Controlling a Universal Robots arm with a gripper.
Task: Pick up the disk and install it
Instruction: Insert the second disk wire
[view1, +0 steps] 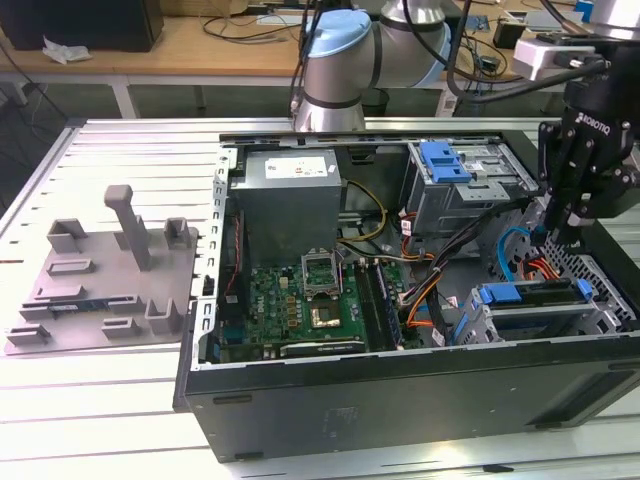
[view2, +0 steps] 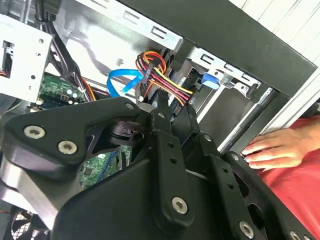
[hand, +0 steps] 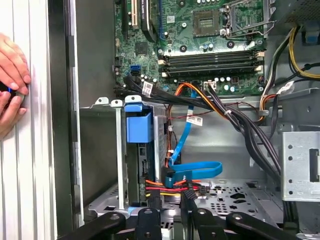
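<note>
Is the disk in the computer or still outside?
In: the disk, blue-framed, sits in its metal cage inside the open case.

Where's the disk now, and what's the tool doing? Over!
Tool low inside case, above drive cage. Disk sitting in cage. Cables bunched at tool; a hand on case edge.

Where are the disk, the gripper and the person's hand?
disk (view1: 530, 293): exterior view, blue bracket on its upper edge, in the cage.
gripper (hand: 172, 197): first wrist view, between the fingertips, by the cable connector.
hand (view2: 272, 149): second wrist view, back of the fingers, at the case edge.
</note>
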